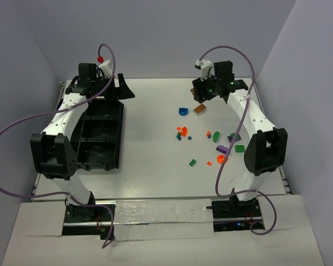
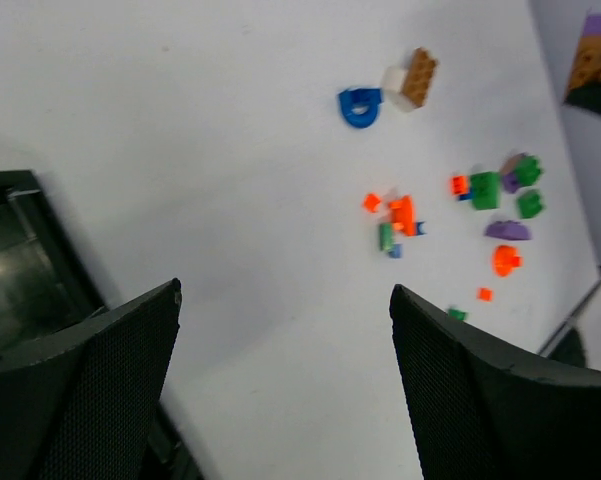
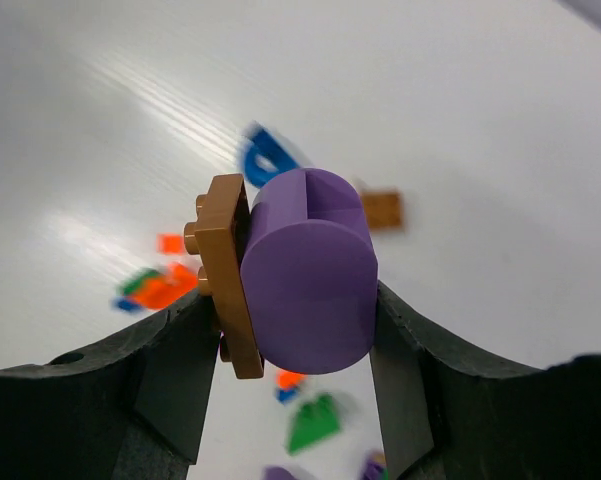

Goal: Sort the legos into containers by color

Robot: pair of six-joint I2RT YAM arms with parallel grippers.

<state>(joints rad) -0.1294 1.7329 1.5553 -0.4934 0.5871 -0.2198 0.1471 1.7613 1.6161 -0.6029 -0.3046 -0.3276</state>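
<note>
My right gripper is shut on a purple rounded lego with a brown plate stuck to its left side, held above the table. From above, that gripper hangs a little right of the middle of the table. The other legos lie loose below: a blue arch, a brown-and-white brick, an orange cluster, and green and purple pieces. The black containers tray sits on the left. My left gripper stands open and empty beside the tray's far end.
Grey walls close in the table on three sides. The left arm arches over the tray's left side, and the right arm stands just right of the scattered bricks. White tabletop lies between tray and bricks.
</note>
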